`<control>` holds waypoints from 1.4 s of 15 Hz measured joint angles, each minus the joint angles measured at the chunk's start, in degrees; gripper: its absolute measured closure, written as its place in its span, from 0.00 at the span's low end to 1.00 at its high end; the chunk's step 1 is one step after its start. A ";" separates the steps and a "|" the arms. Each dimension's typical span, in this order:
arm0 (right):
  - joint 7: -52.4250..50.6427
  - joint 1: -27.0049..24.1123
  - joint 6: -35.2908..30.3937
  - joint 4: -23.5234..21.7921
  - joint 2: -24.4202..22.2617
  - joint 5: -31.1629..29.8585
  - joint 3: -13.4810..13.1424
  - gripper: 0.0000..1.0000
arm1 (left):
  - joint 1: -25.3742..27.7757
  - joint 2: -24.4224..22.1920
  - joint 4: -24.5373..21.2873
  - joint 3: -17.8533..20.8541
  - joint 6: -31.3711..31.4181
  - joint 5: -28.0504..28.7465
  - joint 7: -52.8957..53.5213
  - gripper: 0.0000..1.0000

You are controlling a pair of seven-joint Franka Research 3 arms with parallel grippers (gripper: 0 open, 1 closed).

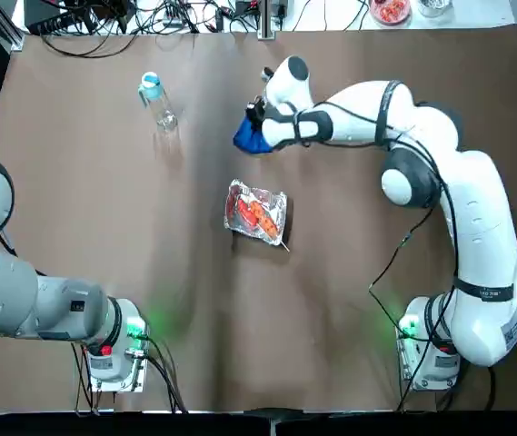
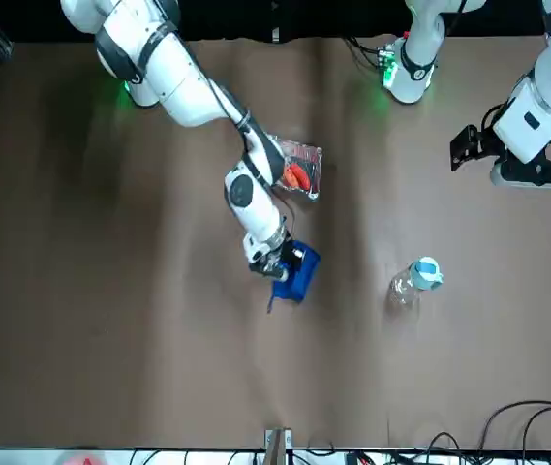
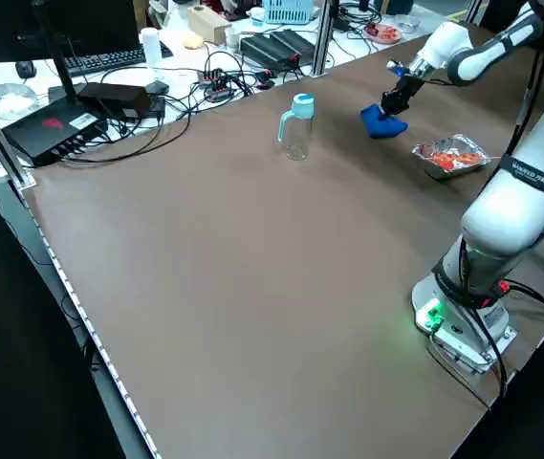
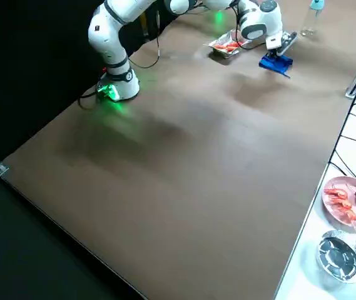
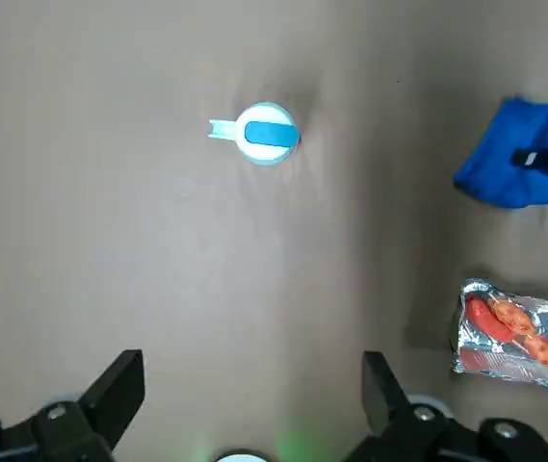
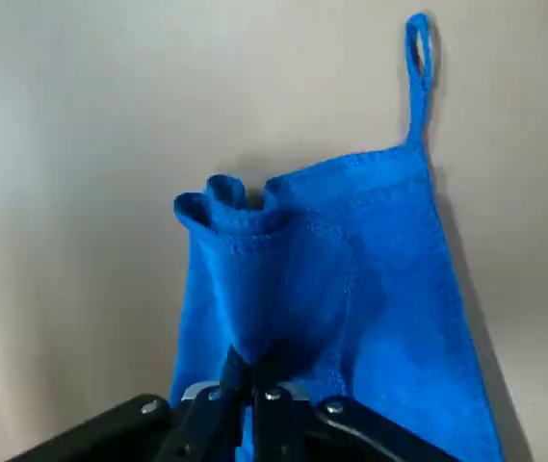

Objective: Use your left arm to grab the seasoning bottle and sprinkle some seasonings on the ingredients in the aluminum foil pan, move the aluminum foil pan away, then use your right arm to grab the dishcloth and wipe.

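No brand name or readable label is shown on the bottle, the pan or the cloth; small dark print on the right arm's (image 1: 476,200) lower link cannot be read.

The right gripper (image 6: 249,380) is seen pinched tight on a bunched fold of the dishcloth (image 6: 322,308); the fingers are nearly together with blue fabric between them. Most clearly in the right wrist view are the cloth's stitched hem and its thin hanging loop shown, the loop lying at the end farthest from the fingers. In the top view the same cloth (image 1: 251,138) is reduced to a small blue patch just under the gripper, largely hidden by the wrist. In the front view the cloth (image 2: 297,271) is seen hanging from the fingers with its lower edge at or near the brown table (image 2: 110,320); whether it is touching cannot be told.

The aluminum foil pan (image 1: 257,213), crinkled silver with glossy red-orange ingredients (image 1: 253,213) inside, lies near the right gripper, toward the robot's bases. The seasoning bottle (image 1: 158,102), clear with a light blue cap, stands upright well apart from that gripper, on its left.

The left gripper (image 5: 254,404) is held high above the table with its fingers spread wide and nothing between them; this spread is shown most clearly in the left wrist view.
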 joint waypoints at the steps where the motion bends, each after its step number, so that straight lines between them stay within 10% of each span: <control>1: 0.02 0.80 0.81 0.00 0.31 0.00 -0.03 0.94 | -0.04 0.04 -0.03 -0.01 0.00 0.00 0.00 0.00; 21: -6.96 -9.98 -28.35 1.89 -4.85 -2.19 -0.70 0.94 | -0.07 0.12 -0.57 -0.10 1.90 1.48 0.83 0.00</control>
